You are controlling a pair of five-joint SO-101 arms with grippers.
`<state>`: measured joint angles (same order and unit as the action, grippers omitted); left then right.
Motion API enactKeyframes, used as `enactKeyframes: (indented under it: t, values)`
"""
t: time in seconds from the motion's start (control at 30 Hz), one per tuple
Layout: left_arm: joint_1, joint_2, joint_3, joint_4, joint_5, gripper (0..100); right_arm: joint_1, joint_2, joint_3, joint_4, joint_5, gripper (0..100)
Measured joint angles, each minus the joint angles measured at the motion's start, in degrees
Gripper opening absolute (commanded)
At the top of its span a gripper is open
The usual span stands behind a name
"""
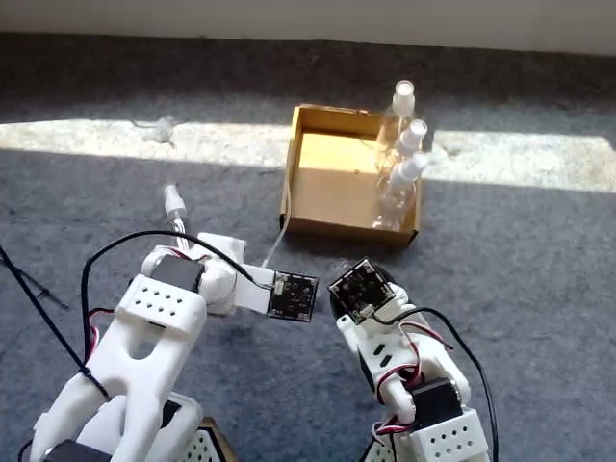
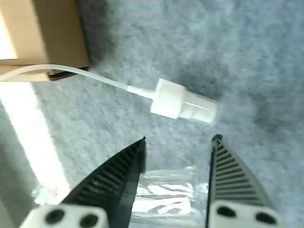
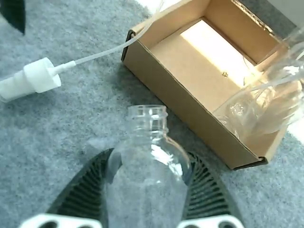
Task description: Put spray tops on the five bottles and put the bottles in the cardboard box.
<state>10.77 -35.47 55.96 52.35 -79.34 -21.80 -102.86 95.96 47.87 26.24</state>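
Grey carpet (image 1: 539, 289), a sunlit band (image 1: 96, 140) across, pale wall (image 1: 289, 14) behind.

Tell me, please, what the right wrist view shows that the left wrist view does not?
Right wrist view, not left: the right pincer gripping an open bottle, the inside of the cardboard box, and clear bottles at one end of it. Left wrist view, not right: the left pincer, jaws apart, over a clear plastic thing on the carpet. Both: the spray top lying on the carpet, its thin tube running to the box.
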Motion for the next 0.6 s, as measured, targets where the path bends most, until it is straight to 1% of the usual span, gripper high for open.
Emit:
enactKeyframes:
  t: [0.07, 0.1, 0.17, 0.3, 0.4, 0.5, 0.6]
  values:
    - [0.00, 0.00, 0.00, -5.98, 1.32, 21, 0.00, 0.00, 0.00, 0.00, 0.00, 0.5]
    - [-0.18, 0.00, 0.00, -8.79, 3.25, 21, 0.00, 0.00, 0.00, 0.00, 0.00, 0.5]
    - [-0.88, 0.00, -0.35, -12.22, 11.69, 21, 0.00, 0.00, 0.00, 0.00, 0.00, 0.5]
    - [-2.02, 0.00, -2.20, -13.45, 30.33, 21, 0.00, 0.00, 0.00, 0.00, 0.00, 0.5]
    - [-1.76, 0.00, -3.52, -13.80, 42.20, 21, 0.00, 0.00, 0.00, 0.00, 0.00, 0.5]
    - [-1.76, 0.00, -3.52, -13.80, 49.76, 21, 0.00, 0.00, 0.00, 0.00, 0.00, 0.5]
    - [-1.85, 1.67, -3.52, -13.80, 53.63, 21, 0.00, 0.00, 0.00, 0.00, 0.00, 0.5]
